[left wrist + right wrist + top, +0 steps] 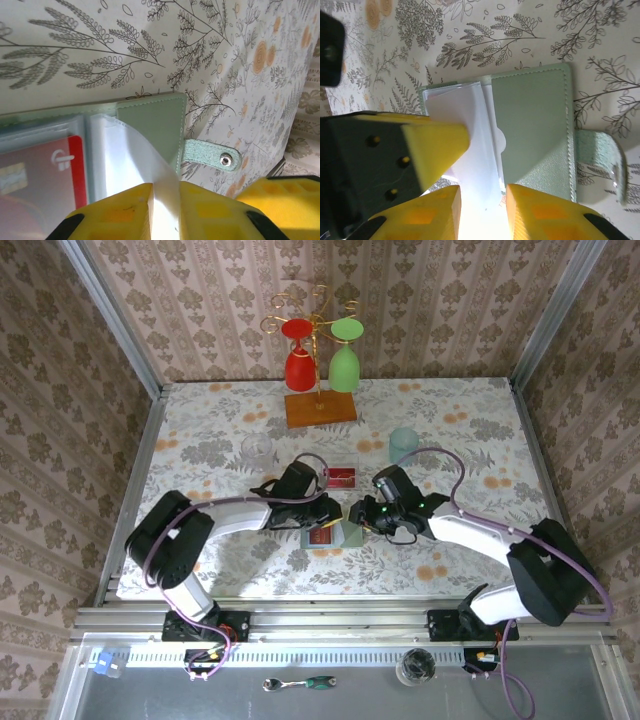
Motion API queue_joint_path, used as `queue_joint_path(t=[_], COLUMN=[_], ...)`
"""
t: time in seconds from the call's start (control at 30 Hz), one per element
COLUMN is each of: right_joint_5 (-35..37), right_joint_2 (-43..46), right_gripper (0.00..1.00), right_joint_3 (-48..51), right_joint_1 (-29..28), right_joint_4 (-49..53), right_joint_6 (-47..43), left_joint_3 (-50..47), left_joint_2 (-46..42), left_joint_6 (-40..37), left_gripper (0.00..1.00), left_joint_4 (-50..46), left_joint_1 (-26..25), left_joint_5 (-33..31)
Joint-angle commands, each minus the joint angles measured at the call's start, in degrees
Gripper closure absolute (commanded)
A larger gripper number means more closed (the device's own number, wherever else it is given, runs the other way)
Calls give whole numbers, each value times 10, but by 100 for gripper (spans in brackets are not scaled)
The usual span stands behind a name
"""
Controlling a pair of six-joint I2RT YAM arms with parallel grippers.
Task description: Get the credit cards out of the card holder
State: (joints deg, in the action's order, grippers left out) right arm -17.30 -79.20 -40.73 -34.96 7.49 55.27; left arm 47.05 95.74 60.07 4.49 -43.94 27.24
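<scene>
The pale green card holder [330,536] lies open on the floral table between both grippers. In the left wrist view its green flap [150,120] and snap strap [215,155] show, and a red credit card [45,175] sits in a clear pocket. My left gripper [165,210] is part open around a clear sleeve [135,150] that curves up from the holder. My right gripper [483,210] is part open around a clear sleeve [470,130] too, beside the green cover [535,135]. One left finger [435,145] presses against that sleeve. Another red card [343,477] lies on the table behind the holder.
A wire rack holds a red and a green glass on an orange-brown wooden base [320,408] at the back. A pale teal cup [404,443] stands behind the right gripper [358,512], a clear dish [257,448] behind the left gripper [338,512].
</scene>
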Motion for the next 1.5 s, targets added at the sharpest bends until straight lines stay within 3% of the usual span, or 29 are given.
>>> queue_joint_path(t=[0.0, 0.2, 0.43, 1.1, 1.47], right_joint_5=[19, 18, 9, -17, -24], right_joint_2=[30, 52, 52, -116, -177], right_gripper=[70, 69, 68, 68, 70], right_joint_3=[12, 19, 22, -73, -114], right_joint_1=[8, 13, 12, -61, -73], right_joint_4=[26, 40, 26, -32, -39], right_joint_6=[-12, -16, -7, 12, 7], left_joint_3=[31, 71, 89, -89, -114], left_joint_2=[21, 54, 54, -114, -117], left_joint_6=[4, 3, -14, -34, -63], left_gripper=[78, 71, 71, 75, 85], left_joint_4=[2, 11, -16, -28, -41], left_joint_1=[-9, -13, -10, 75, 103], left_joint_5=[11, 26, 25, -2, 15])
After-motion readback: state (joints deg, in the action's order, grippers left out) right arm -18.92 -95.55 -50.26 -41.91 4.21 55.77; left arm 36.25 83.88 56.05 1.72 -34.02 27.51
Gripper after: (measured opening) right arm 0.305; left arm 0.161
